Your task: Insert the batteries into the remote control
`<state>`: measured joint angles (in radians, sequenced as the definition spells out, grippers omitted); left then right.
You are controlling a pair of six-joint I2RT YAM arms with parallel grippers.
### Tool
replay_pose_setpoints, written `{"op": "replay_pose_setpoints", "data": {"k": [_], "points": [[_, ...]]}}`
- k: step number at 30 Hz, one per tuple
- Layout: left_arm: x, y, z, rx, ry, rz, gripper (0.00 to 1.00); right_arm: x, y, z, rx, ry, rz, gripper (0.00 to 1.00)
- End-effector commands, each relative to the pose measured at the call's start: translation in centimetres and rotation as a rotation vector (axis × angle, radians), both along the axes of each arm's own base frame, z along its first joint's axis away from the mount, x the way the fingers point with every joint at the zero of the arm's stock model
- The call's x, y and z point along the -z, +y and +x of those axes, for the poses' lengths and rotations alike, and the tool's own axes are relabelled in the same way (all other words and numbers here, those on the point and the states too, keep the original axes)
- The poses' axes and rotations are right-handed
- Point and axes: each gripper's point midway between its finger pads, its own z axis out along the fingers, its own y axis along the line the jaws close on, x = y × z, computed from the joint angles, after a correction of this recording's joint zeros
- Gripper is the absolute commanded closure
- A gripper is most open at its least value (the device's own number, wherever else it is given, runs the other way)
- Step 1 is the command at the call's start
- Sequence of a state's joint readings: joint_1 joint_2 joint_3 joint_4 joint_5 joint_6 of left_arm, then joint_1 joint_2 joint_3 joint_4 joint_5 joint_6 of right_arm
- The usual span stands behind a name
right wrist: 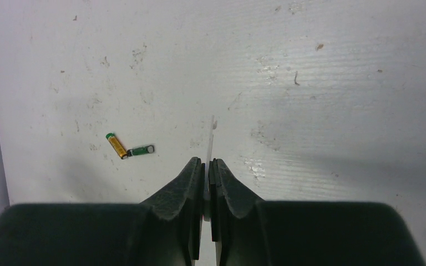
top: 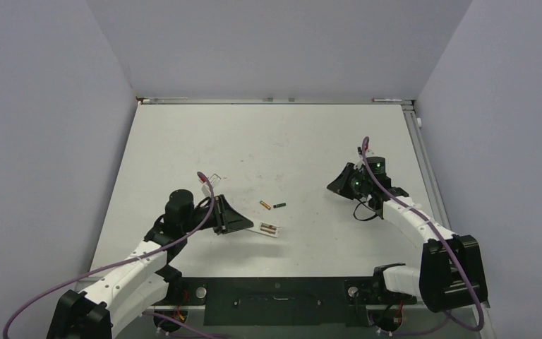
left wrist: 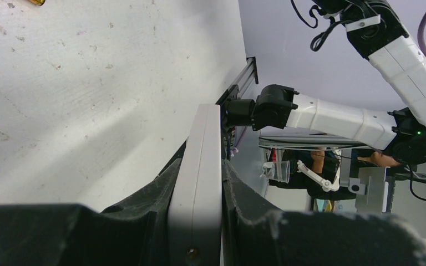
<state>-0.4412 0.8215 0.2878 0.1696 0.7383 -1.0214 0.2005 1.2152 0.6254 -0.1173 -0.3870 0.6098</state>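
Remote control clamped edge-on in left gripper; thin white panel pinched by right gripper; batteries loose on table, print unreadable.

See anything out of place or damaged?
Nothing damaged. The yellow battery and green battery lie loose on the table, outside the remote control in the left gripper. The right gripper pinches an unidentifiable thin white sliver.

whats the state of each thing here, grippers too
left gripper: shut on the remote control
remote control: clamped across its thickness, compartment uncovered
right gripper: shut on a thin white plate
yellow battery: loose on the table, not loaded
green battery: loose beside it, not loaded
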Motion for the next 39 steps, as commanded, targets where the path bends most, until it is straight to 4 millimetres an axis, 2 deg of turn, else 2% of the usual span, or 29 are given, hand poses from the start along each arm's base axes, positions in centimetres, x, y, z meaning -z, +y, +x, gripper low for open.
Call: {"op": "replay_pose_setpoints", "data": {"k": [1, 5, 22, 32, 39], "points": [[-1.7, -0.4, 0.6, 0.013, -0.062, -0.051, 1.0, -0.3, 0.0, 1.8, 0.01, -0.048, 0.094, 0.91], [-1.4, -0.5, 0.7, 0.014, -0.054, -0.051, 1.0, 0.8, -0.8, 2.8, 0.044, -0.026, 0.122, 0.92], [-0.8, -0.8, 0.9, 0.028, -0.038, -0.052, 1.0, 4.1, -1.9, 5.7, 0.126, 0.016, 0.203, 0.91], [-0.3, -0.8, 0.9, 0.029, -0.027, -0.05, 1.0, 5.8, -2.7, 6.5, 0.162, 0.041, 0.196, 0.81], [0.0, -0.7, 0.7, 0.033, -0.012, -0.045, 1.0, 6.7, -3.5, 6.1, 0.19, 0.059, 0.189, 0.72]]}}
